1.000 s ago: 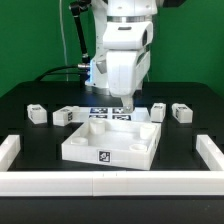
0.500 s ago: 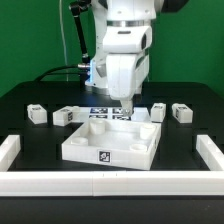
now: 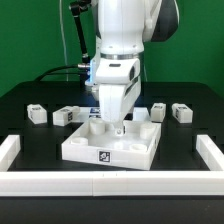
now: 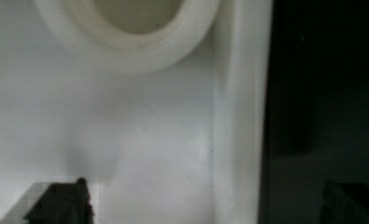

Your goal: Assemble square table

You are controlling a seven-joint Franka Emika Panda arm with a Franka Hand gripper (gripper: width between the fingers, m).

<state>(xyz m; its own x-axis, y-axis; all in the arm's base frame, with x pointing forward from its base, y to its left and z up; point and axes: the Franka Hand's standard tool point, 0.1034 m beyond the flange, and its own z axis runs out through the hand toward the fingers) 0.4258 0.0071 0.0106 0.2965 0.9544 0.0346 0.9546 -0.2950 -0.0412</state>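
Observation:
The white square table top (image 3: 92, 147) lies in the middle of the black table, rim up, with a tag on its near side. My gripper (image 3: 118, 127) is down at its far rim. In the wrist view the gripper (image 4: 207, 205) is open: one dark fingertip (image 4: 60, 203) is over the top's white inner surface (image 4: 128, 120), the other over the black table outside the rim wall (image 4: 243, 110). A round corner socket (image 4: 136, 25) shows ahead. Four small white legs lie behind the top: two (image 3: 37, 114) (image 3: 66, 116) at the exterior view's left and two (image 3: 158, 112) (image 3: 181, 112) at its right.
Low white border walls stand at the exterior view's left (image 3: 8, 152), right (image 3: 210, 152) and front (image 3: 110, 184). The marker board behind the top is mostly hidden by the arm. A cable hangs at the back left.
The arm has dropped and leaned forward, so the gripper went from above the marker board down to the far rim of the table top. The top and the legs have not moved.

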